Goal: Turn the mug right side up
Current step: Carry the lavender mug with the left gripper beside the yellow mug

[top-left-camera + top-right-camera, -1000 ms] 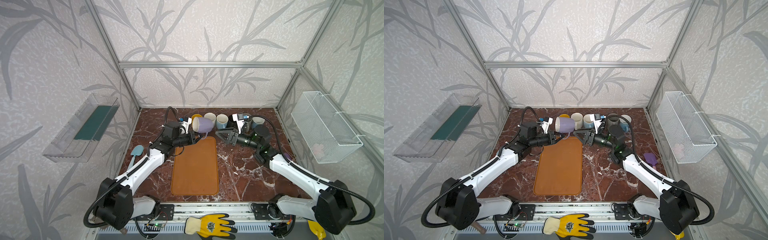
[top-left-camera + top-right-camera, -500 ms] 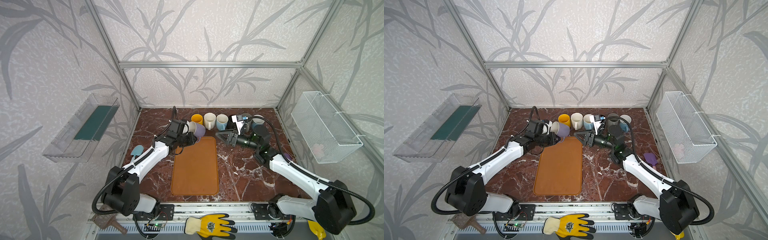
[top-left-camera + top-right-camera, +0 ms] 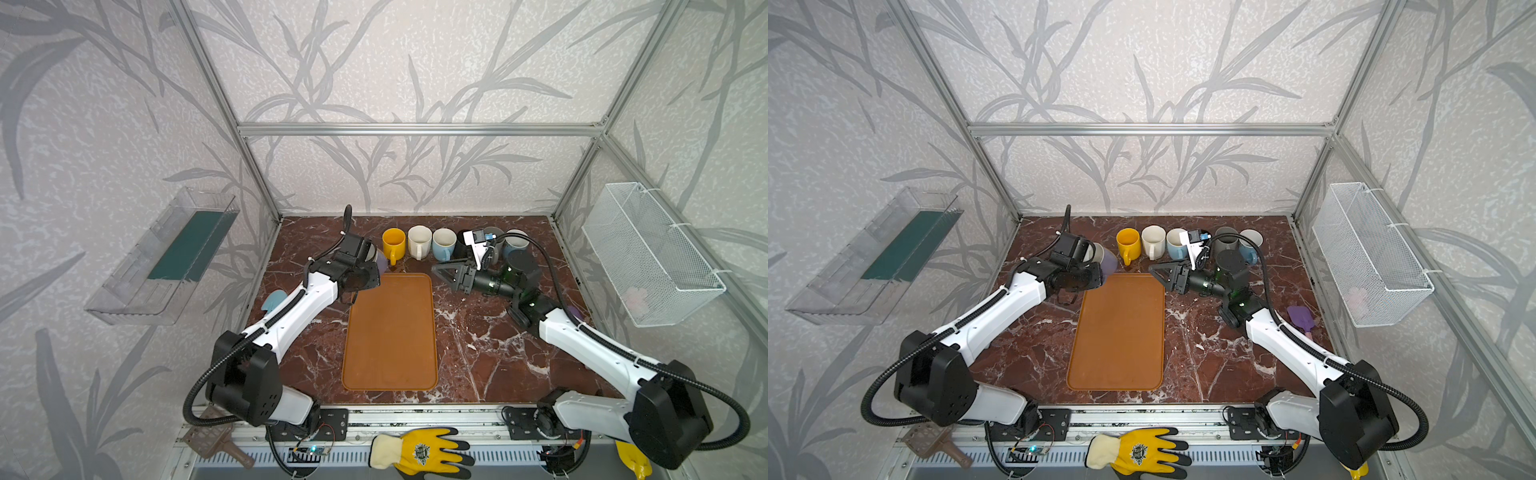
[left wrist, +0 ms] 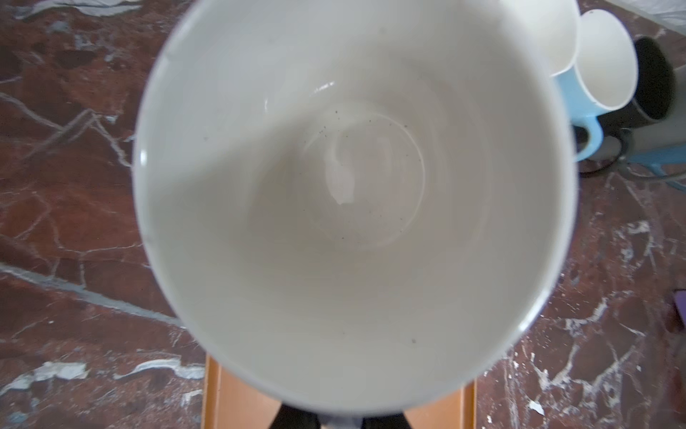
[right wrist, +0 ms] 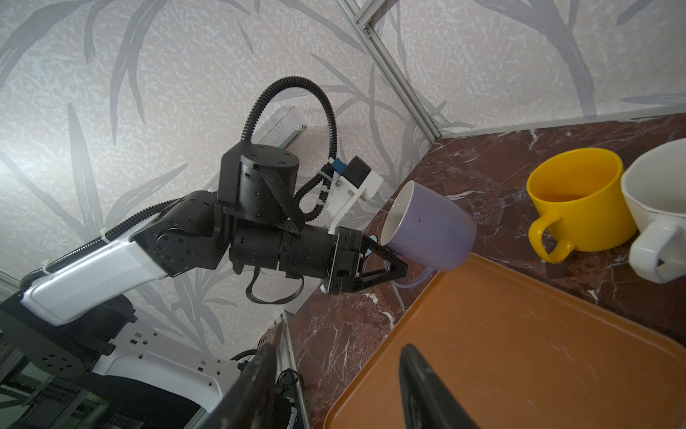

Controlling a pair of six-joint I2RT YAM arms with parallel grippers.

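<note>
The purple mug, white inside, hangs tilted over the far left corner of the orange mat. Its mouth faces up and back toward my left wrist. My left gripper is shut on the mug's handle, under the mug's body. In the left wrist view the mug's white inside fills the frame. In both top views only a sliver of the mug shows behind the left wrist. Whether its base touches the table I cannot tell. My right gripper hovers open and empty at the mat's far right corner.
A row of upright mugs stands at the back: yellow, white, light blue, with darker ones behind my right wrist. A purple scoop lies at the right, a light blue one at the left.
My left arm has carried the mug down and to the left, rolling its wrist so the mouth turns upward. My right gripper has stayed put, its jaws slightly narrower.
</note>
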